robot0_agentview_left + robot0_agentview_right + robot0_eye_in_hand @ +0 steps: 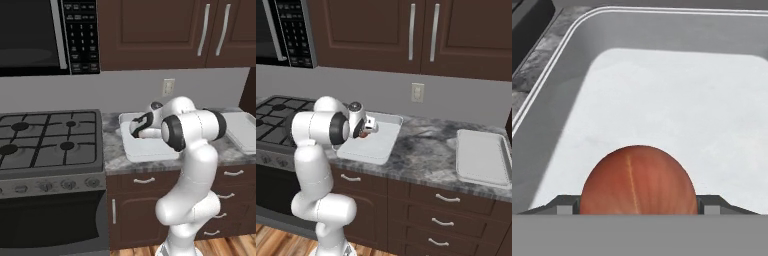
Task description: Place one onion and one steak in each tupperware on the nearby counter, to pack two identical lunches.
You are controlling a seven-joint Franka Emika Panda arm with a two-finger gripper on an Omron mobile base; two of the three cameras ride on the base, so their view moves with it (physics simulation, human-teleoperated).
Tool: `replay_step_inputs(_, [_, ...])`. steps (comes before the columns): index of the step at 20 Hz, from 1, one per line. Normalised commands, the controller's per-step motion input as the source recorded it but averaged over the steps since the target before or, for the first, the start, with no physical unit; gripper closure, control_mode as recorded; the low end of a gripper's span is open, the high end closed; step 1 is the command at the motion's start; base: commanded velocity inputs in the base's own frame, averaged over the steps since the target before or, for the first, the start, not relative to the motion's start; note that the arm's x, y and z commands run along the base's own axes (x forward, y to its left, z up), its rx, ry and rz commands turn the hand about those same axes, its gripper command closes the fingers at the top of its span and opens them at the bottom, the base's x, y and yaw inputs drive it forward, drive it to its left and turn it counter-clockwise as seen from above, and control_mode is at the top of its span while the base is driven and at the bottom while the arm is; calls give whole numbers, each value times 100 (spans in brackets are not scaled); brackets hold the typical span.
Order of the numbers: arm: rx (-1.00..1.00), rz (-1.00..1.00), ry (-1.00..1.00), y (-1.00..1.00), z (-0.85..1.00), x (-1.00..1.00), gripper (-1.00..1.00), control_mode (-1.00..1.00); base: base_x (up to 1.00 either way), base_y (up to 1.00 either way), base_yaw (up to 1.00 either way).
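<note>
The gripper has its two dark fingers spread wide and clamped on either side of a round reddish-brown onion, which fills the span between them — in the hand view the onion bulges up from the bottom edge with a pale streak running down its skin. From the right base view the same onion shows as a small red-brown spot tucked at the gripper, held just over the left-hand tupperware, a shallow pale grey container with a raised rim. Whether the onion touches the container's floor cannot be told; the hand view shows the white floor of the tupperware spreading out beyond it, bare, with the rim curving round at the top and left. This container sits on the counter, marbled grey and white, just beside the black gas stove. A second tupperware lies well apart toward the right end of the counter (its inside looks flat and pale from here). In the left base view the arm's white elbow covers much of the near container, and the gripper's tips are hidden behind the wrist. A microwave hangs above the stove, and dark brown cabinets run above the counter.
</note>
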Motion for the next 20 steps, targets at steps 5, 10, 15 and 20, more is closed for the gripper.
replay_step_inputs(5, [0, 1, 0, 0, -39, 50, 100, -100, 0, 0, 0])
replay_step_inputs(10, [0, 0, 0, 0, -28, 45, -100, -100, 0, 0, 0])
replay_step_inputs(15, [0, 0, -2, -1, -6, 5, -100, -100, 0, 0, 0])
replay_step_inputs(20, [0, 0, -17, -9, 39, -59, -100, -100, 0, 0, 0])
